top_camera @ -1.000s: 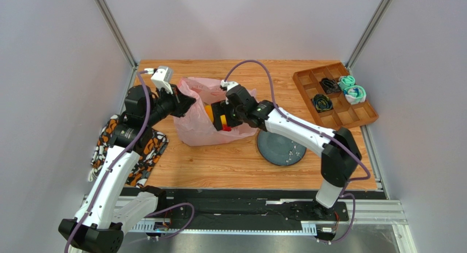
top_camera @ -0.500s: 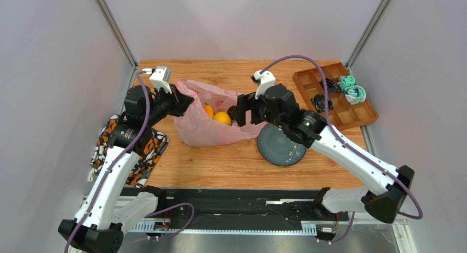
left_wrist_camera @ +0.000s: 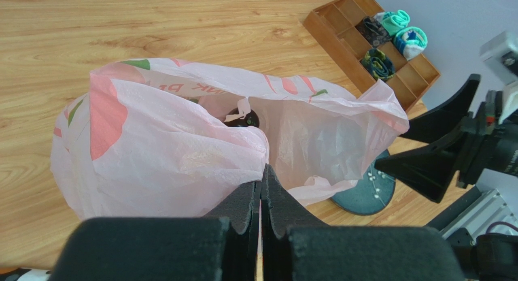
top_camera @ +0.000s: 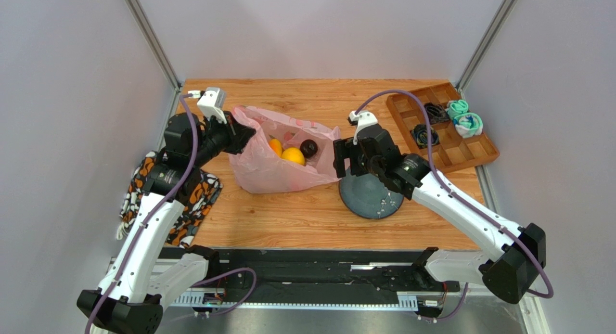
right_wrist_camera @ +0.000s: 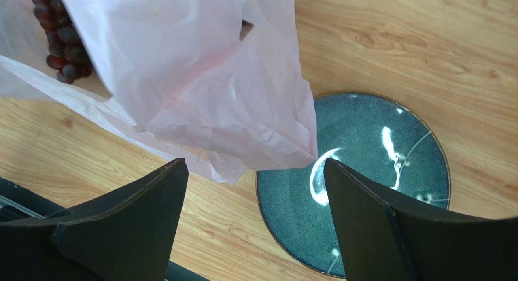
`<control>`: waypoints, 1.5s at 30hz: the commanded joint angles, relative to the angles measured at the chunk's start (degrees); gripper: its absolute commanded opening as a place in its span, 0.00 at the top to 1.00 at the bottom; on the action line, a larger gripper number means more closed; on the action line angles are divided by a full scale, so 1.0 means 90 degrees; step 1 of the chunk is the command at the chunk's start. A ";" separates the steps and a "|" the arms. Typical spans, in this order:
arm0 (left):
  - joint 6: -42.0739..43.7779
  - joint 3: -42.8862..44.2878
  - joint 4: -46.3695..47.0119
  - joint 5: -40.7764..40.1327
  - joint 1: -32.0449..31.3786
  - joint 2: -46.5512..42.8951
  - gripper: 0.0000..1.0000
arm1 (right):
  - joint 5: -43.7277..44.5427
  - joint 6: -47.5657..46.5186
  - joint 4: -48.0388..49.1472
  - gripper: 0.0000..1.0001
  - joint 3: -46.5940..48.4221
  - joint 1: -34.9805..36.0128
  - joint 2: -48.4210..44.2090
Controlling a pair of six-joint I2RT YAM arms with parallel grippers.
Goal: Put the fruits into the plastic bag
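— Peeking from the plastic bag (top_camera: 278, 168) on the wooden counter (top_camera: 289, 218) between grey walls (top_camera: 72, 96): a citrus (top_camera: 293, 156), a dark ball (top_camera: 309, 148), grapes (right_wrist_camera: 61, 44) (half cropped); its folds are hiding the rest.
— Left pincer (left_wrist_camera: 261, 187) is clenching its rim; right pincer (right_wrist_camera: 252, 165) is gaping over the plate (right_wrist_camera: 377, 171).

The plastic bag (top_camera: 260, 174) is pale pink with red-pink and green prints (peaches and leaves). Inside are a yellow fruit (top_camera: 293, 156), a dark ball (top_camera: 309, 148) and dark purple grapes (right_wrist_camera: 61, 44). The plate (top_camera: 365, 200) is blue-green, the cloth (top_camera: 204, 192) orange and black.
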 commanded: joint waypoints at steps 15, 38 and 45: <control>-0.0122 0.1404 -0.0243 -0.0253 0.0153 0.0454 1.00 | -0.1618 -0.1163 0.0480 1.00 0.2419 -0.0702 0.1237; 0.0307 0.1907 -0.0517 0.0265 0.0456 0.1900 1.00 | -0.1471 -0.1466 0.0273 1.00 0.3517 -0.0995 0.2850; 0.0336 0.1800 -0.0390 0.0392 0.0456 0.1793 1.00 | -0.1520 -0.1339 0.0204 0.94 0.3576 -0.1004 0.2752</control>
